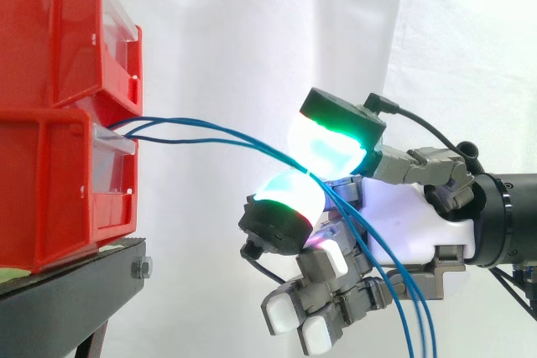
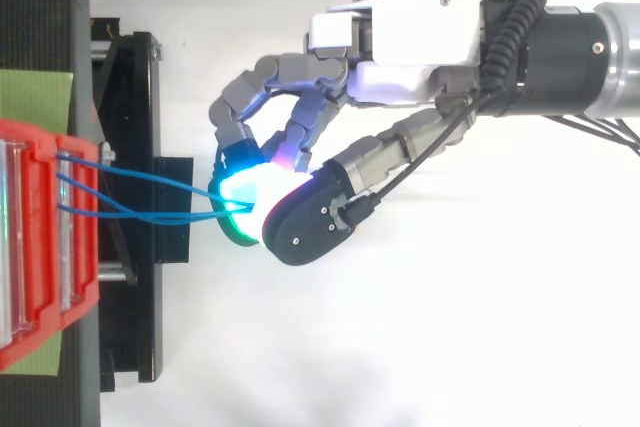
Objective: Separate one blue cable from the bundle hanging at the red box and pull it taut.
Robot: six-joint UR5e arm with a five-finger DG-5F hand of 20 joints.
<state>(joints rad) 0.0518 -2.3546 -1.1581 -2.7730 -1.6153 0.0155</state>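
We see the blue cables leave the front of the red bins and run right, slightly downward, into the robot hand. There two green-glowing fingertips pinch them together, and beyond the pinch the cables droop past the palm. The remaining fingers curl underneath and hold nothing. The hand reaches in level from the right, fingertips towards the bins. The bins sit stacked on a black stand, and we cannot tell what they contain.

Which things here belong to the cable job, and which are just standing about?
Job: hand, pinching the blue cables; red box they hang from.
Just there: black stand; white curtain; green sheet on the stand.
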